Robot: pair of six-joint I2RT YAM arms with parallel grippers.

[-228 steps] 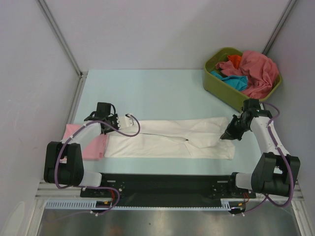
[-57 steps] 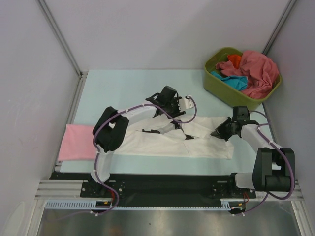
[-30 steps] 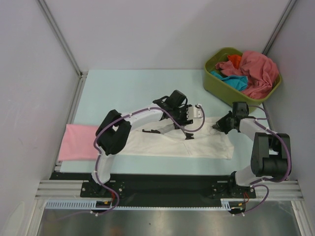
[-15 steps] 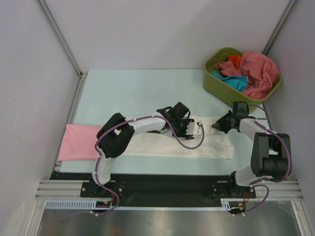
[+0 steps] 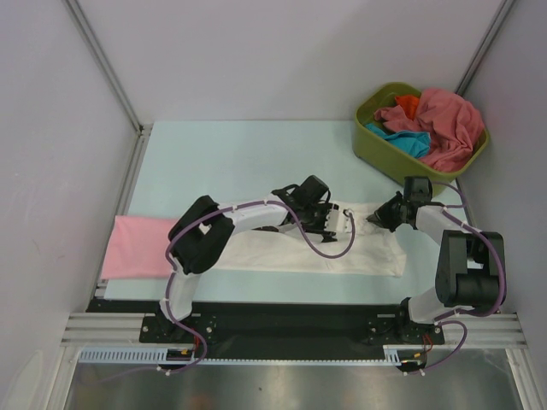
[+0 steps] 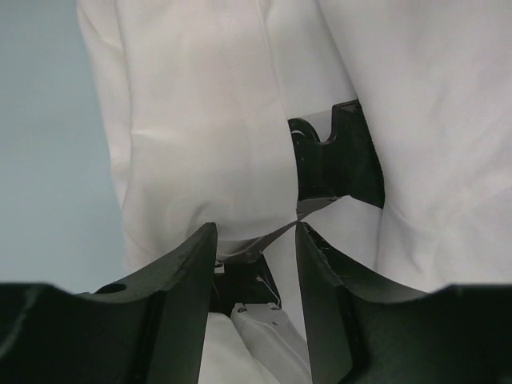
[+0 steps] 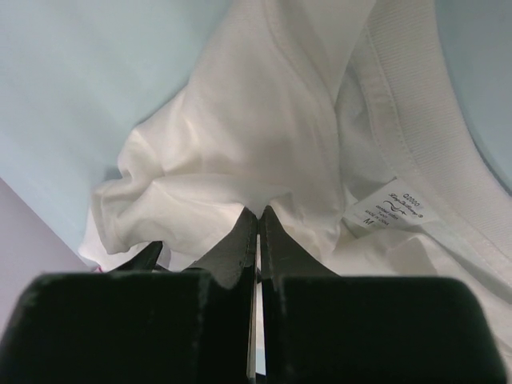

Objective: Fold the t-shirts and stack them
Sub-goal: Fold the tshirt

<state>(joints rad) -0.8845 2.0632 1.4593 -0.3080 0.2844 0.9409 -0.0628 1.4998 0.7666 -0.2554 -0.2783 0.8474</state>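
- Pinching a collar-end fold of the white t-shirt (image 7: pixel 240 128), the right gripper (image 7: pixel 258 212) is clamped.
- Left gripper (image 6: pixel 252 232), fingers (image 6: pixel 184 280) parted, sits low over the shirt's middle.
- Shirt lies along the table's (image 5: pixel 256 154) near edge, pink t-shirt (image 5: pixel 137 243) leftmost.
- Olive tub (image 5: pixel 373 152), far right: rose-red, teal, orange tees (image 5: pixel 444 120).

The pale counter (image 5: pixel 239 154) bore a white t-shirt (image 5: pixel 376 252) centrally, a pink t-shirt (image 5: pixel 137 246) at eight o'clock and a green tub (image 5: pixel 385 158) at two.

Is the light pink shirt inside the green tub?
No, the light pink shirt lies flat on the table, far left of the green tub.
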